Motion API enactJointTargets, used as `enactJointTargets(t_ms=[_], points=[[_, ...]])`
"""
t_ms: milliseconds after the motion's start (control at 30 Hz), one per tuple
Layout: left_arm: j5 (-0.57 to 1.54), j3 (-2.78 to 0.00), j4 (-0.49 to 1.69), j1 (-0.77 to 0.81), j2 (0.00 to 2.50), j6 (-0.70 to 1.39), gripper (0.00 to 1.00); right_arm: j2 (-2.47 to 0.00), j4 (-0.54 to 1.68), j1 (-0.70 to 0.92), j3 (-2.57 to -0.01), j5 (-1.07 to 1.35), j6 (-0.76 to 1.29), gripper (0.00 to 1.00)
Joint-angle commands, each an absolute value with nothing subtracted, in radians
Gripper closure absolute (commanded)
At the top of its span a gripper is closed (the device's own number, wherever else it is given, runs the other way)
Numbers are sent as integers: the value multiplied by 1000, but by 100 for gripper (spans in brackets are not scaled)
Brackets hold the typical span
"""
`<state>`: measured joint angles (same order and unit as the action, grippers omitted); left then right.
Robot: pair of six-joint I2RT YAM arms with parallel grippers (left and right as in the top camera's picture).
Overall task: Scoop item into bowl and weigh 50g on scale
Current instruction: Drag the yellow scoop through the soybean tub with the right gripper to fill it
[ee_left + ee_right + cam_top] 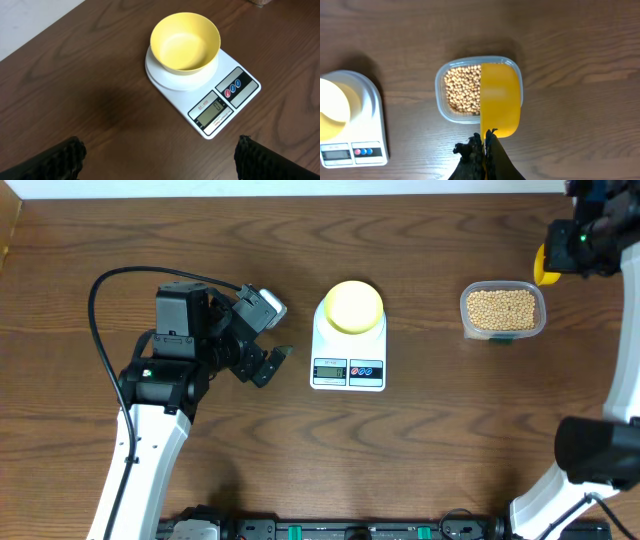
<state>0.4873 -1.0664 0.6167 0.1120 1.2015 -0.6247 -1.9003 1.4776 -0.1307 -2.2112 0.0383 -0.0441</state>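
Overhead: left gripper sits over the brown wooden table, jaws spread wide, holding nothing. Small round pale-yellow bowl stands on the flat white digital scale, ahead of that gripper and clear of its fingers. Right gripper is clenched on the handle of a bright yellow plastic scoop. Scoop head is straight ahead of its fingertips, over the right part of a clear rectangular plastic tub. Small round tan beans lie in that tub. The scoop doesn't touch them. Scale is off to the right gripper's left, well apart.
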Motion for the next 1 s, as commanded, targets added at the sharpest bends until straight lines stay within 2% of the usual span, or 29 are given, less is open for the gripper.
enactJointTargets(t_ms=[0,433,767,967], points=[[480,-1055,613,107,1197,-612,3,-1976,1474,-133,-2218,-36,-85,99],[480,-1055,613,107,1197,-612,3,-2144,1513,-131,-2217,-27,-147,99],[480,-1055,613,107,1197,-612,3,-2146,1501,-129,-2215,51,-128,99],[480,-1055,613,107,1197,-612,3,-2146,1485,-130,-2215,6,-129,99]])
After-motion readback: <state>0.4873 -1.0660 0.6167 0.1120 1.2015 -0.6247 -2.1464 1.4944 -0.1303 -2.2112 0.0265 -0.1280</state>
